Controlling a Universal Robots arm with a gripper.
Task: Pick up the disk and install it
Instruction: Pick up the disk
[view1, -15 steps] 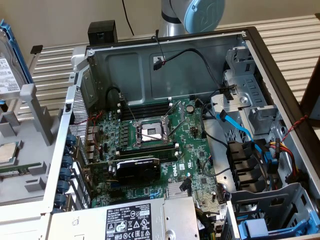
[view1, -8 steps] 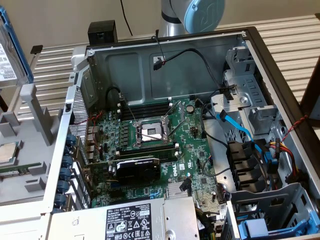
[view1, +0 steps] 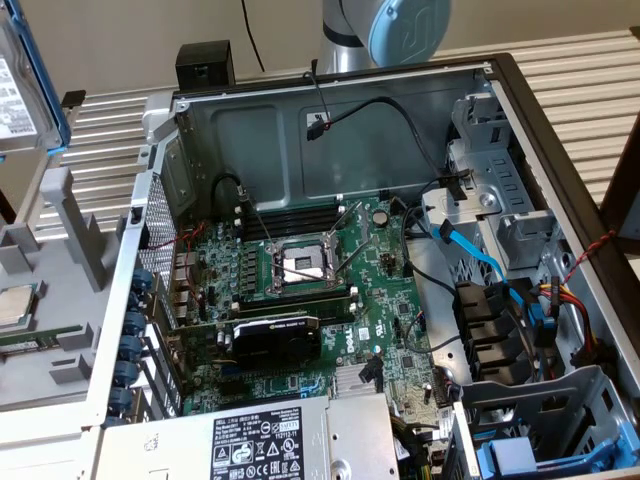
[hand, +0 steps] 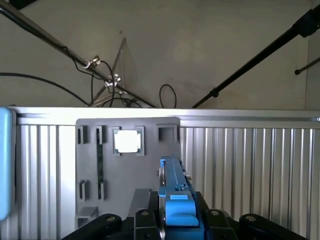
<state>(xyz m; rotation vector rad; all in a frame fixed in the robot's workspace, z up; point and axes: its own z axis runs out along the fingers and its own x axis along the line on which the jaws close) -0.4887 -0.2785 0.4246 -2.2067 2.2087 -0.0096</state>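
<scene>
The disk (view1: 22, 85), silver-grey with a white label and blue rails, hangs at the exterior view's far left edge, raised above the grey parts stand (view1: 60, 230). In the wrist view the disk (hand: 174, 187) appears edge-on as a blue rail running away from the camera. My gripper (hand: 177, 220) is shut on it, with black fingers (hand: 144, 220) pressed to either side. The open computer case (view1: 350, 130) lies to the exterior view's right of the disk, its metal drive cage (view1: 500, 210) on the far side.
The grey stand (hand: 127, 175) carries a square processor chip (hand: 126, 141) and a memory stick (hand: 100, 160). Inside the case are the motherboard (view1: 300, 290), a graphics card (view1: 275, 340), loose cables (view1: 480, 260) and a power-supply box (view1: 270, 440). Tripod legs (hand: 250, 65) stand behind the slatted table.
</scene>
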